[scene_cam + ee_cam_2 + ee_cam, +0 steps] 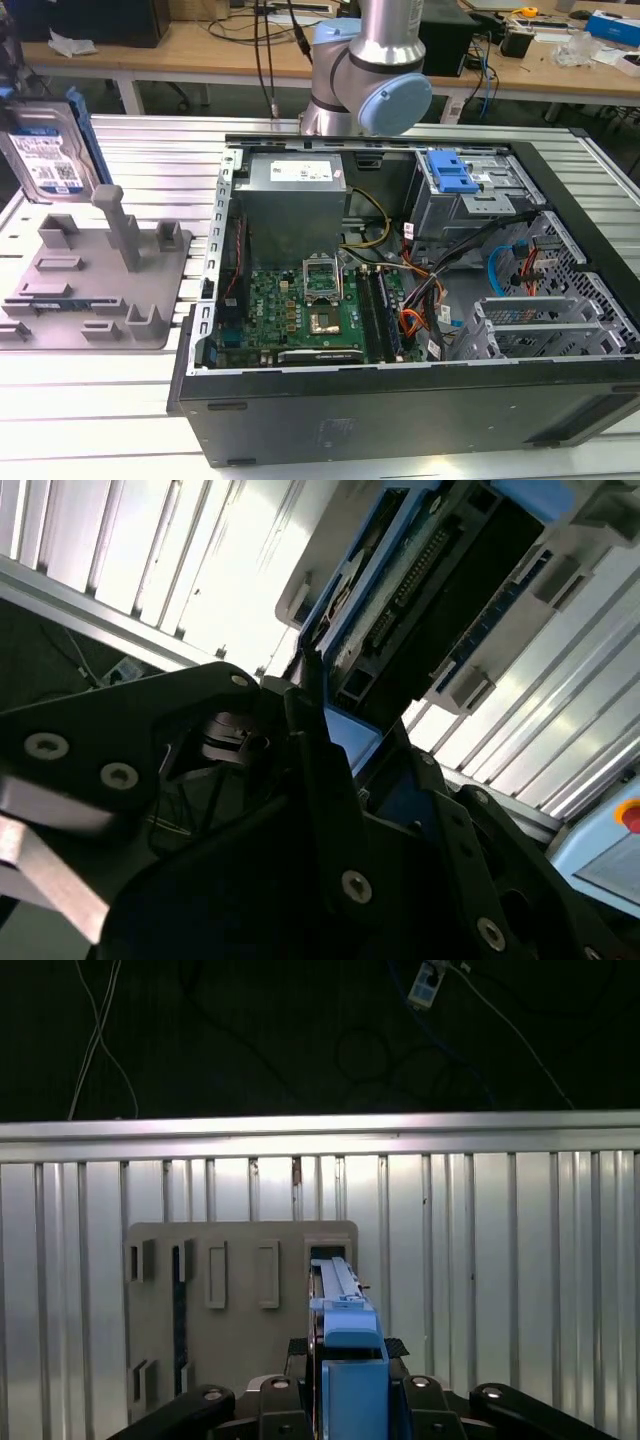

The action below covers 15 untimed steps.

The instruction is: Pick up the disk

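Gripper (pixel 345 1400) is clamping the disk (pixel 50 155) by its blue rails, holding it raised at the exterior view's upper left, above the grey holder (pixel 95 285).

The work surface was a ribbed aluminium table (pixel 120 400), bright under overhead light. Behind it ran long wooden benches (pixel 200 50) on white legs, cluttered with cables (pixel 262 40), dark boxes (pixel 90 20) and small gear. The floor below the table edge lay dark in the first wrist view, with loose wires (pixel 100 1030) trailing.
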Each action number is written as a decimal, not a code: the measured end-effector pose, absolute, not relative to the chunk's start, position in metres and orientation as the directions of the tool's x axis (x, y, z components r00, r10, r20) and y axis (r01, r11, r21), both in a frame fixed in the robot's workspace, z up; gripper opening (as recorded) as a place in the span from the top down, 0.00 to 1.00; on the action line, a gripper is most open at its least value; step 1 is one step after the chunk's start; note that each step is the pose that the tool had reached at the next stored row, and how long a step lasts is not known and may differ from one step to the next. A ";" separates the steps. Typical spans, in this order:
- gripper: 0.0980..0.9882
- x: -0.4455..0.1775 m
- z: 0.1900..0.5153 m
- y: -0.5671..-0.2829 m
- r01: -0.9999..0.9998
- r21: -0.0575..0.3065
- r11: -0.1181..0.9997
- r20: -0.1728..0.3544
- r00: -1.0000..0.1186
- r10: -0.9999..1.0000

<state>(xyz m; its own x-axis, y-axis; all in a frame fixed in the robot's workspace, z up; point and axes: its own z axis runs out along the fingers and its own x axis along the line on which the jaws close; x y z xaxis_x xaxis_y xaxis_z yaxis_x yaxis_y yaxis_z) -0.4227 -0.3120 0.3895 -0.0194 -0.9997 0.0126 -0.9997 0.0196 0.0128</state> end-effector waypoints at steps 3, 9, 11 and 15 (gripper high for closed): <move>0.70 -0.423 0.405 -0.312 -1.000 0.013 0.020 0.013 -0.019 -1.000; 0.70 -0.423 0.444 -0.313 -1.000 0.013 0.020 0.013 -0.019 -1.000; 0.70 -0.423 0.453 -0.314 -1.000 0.013 0.020 0.013 -0.019 -1.000; 0.70 -0.423 0.473 -0.315 -1.000 0.013 0.020 0.013 -0.019 -1.000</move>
<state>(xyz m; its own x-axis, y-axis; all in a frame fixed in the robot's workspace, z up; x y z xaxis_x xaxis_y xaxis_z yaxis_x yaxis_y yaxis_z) -0.4227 -0.3147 0.4734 -0.0194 -0.9997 0.0125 -0.9997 0.0196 0.0129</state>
